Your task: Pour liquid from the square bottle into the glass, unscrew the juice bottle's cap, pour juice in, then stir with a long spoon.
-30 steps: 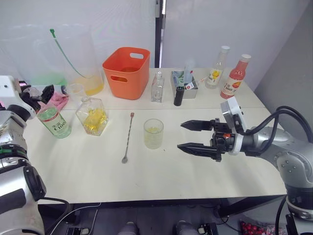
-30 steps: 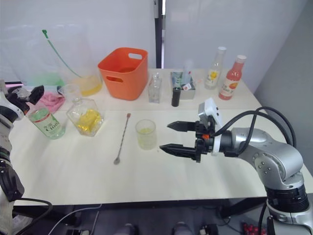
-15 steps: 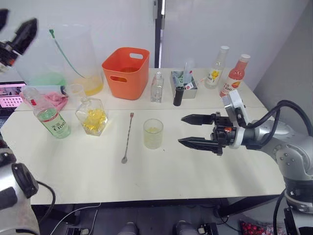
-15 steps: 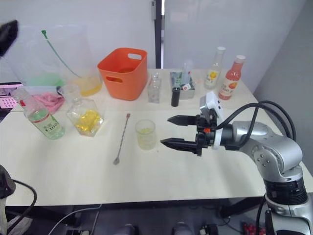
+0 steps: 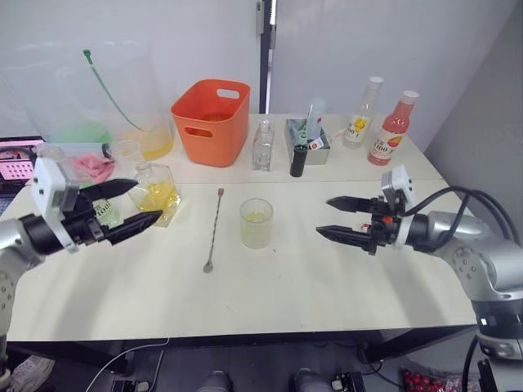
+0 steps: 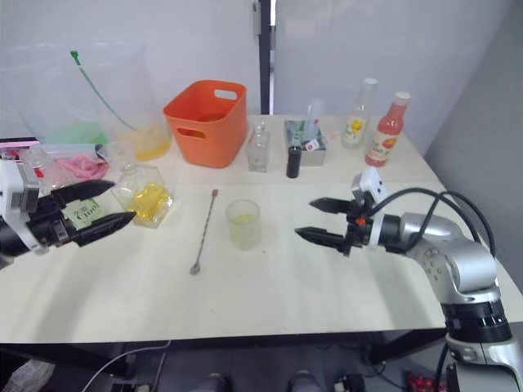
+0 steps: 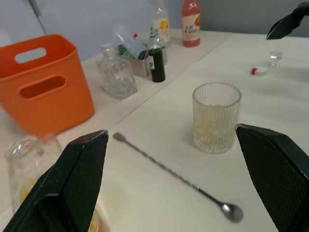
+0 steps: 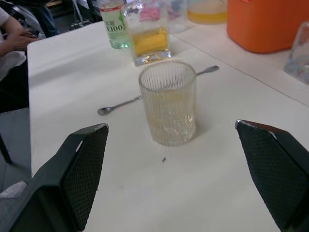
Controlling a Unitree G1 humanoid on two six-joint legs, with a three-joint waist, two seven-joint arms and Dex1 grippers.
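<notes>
Standing on the pale counter near its middle, the ribbed clear glass tumbler holds a shallow layer of pale yellow liquid. Just to its left lies the long thin silver spoon, flat on the counter, its small bowl toward the robot. Further left sits the squat angular clear flask with yellow contents, and beside that the green-tinted juice bottle with a white-and-green label, largely hidden in the head views behind the left tool.

That left tool hangs with its two black fingers spread wide and empty, pointing toward the tumbler; the right tool faces it from the other side — also wide open, holding nothing.

From the right wrist camera the juice bottle's label is plain to see next to the flask, and a person's arm shows at the counter's far edge. The left wrist camera picks up a small red-and-white scrap lying on the counter.

At the back stand an orange plastic tub, a small colourless bottle, a yellow-labelled bottle and a pink-red bottle.
</notes>
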